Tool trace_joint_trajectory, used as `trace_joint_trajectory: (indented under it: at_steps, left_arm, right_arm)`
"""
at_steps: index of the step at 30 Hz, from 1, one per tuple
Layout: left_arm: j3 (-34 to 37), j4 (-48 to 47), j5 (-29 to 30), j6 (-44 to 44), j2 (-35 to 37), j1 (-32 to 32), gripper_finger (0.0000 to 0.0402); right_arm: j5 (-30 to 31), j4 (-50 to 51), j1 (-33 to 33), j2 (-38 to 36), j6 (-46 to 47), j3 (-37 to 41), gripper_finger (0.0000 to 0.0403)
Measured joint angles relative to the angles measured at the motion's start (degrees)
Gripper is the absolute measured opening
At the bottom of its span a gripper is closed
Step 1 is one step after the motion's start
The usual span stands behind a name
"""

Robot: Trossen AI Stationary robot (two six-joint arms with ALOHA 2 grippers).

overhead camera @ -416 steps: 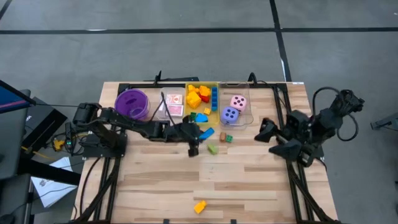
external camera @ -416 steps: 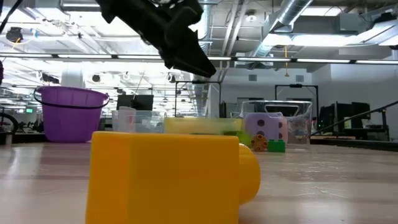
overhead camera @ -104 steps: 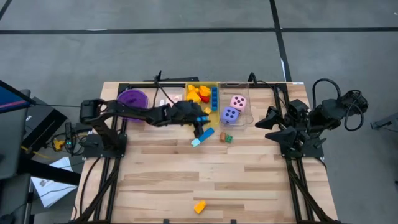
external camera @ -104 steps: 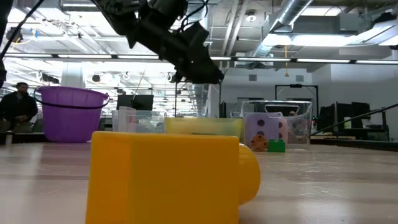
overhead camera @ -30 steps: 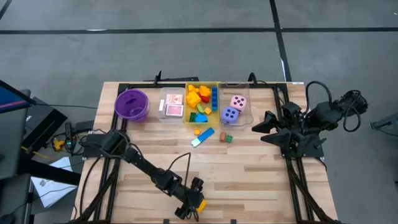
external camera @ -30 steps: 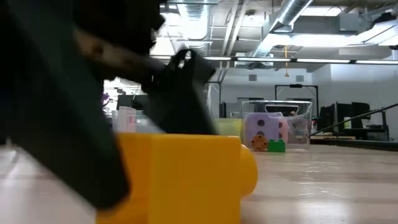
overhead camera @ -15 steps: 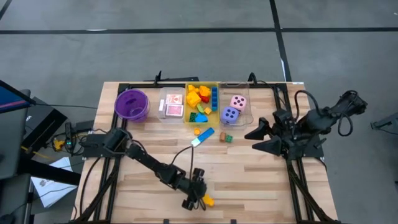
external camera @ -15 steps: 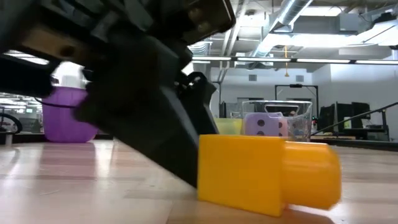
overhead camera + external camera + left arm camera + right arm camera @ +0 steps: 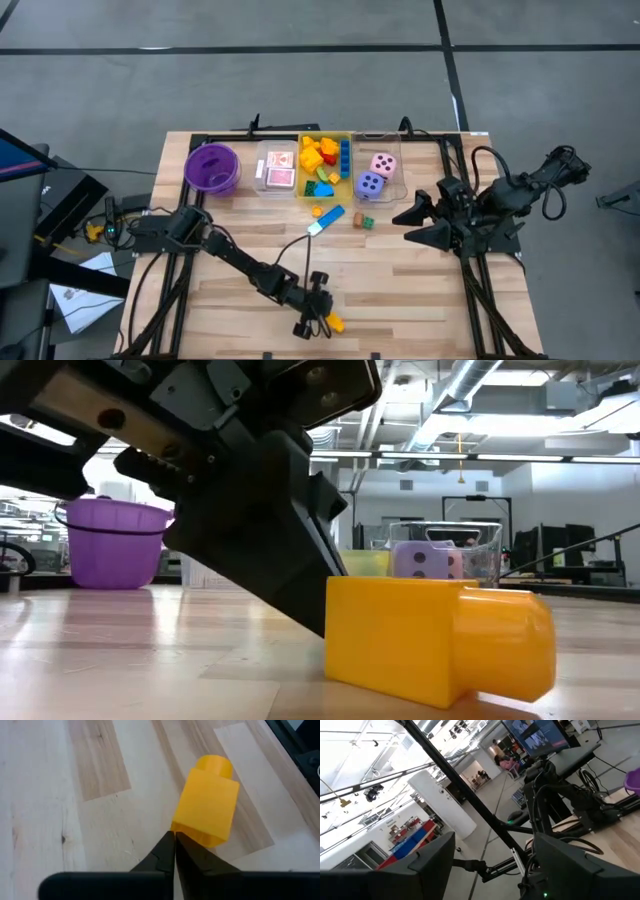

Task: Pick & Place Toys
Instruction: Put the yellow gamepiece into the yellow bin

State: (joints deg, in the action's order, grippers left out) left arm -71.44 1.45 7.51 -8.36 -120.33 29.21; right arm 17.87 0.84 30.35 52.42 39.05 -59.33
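Where dice [image 9: 377, 173] sit: clear bin [image 9: 397, 182].

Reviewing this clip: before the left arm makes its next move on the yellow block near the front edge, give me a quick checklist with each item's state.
1. Left gripper on the yellow block: not ok; fingers are shut together beside it, tips at its edge, nothing held.
2. Block standing flat: not ok; it lies tipped on the table.
3. Block within table edge: ok.
4. Yellow bin has room: cannot tell; already many blocks inside.
5. Right gripper clear of the path: ok; parked at the table's right side, open.
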Motion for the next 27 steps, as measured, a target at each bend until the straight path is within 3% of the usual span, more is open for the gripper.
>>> trace_joint_trajectory:
  at_steps: [9,12,16,19,23,27]
  left_arm:
    - [-0.1,-4.0,0.0,-2.3,0.3,0.0,0.0001]
    - [-0.1,-9.1,1.9,-2.5,1.8,0.0,0.0006]
    - [1.6,-19.0,11.5,-3.1,6.0,0.0,0.0025]
    - [5.2,-20.9,19.0,-6.7,11.5,-0.4,0.0044]
    - [12.1,-20.4,24.0,-12.9,20.8,-1.5,0.0087]
    - [19.5,-13.7,31.0,-16.6,31.9,-1.6,0.0155]
  right_arm:
    - [0.0,1.4,0.4,0.3,0.1,0.0,0.0266]
    - [0.1,2.9,0.1,1.8,2.4,0.0,0.0266]
    - [0.2,5.1,-0.2,5.4,5.3,-0.1,0.0266]
    - [0.1,6.7,-0.1,9.5,7.5,0.0,0.0266]
    - [0.0,3.8,0.1,14.0,7.7,0.0,0.0266]
    - [0.0,4.7,0.8,16.8,12.1,-0.1,0.0266]
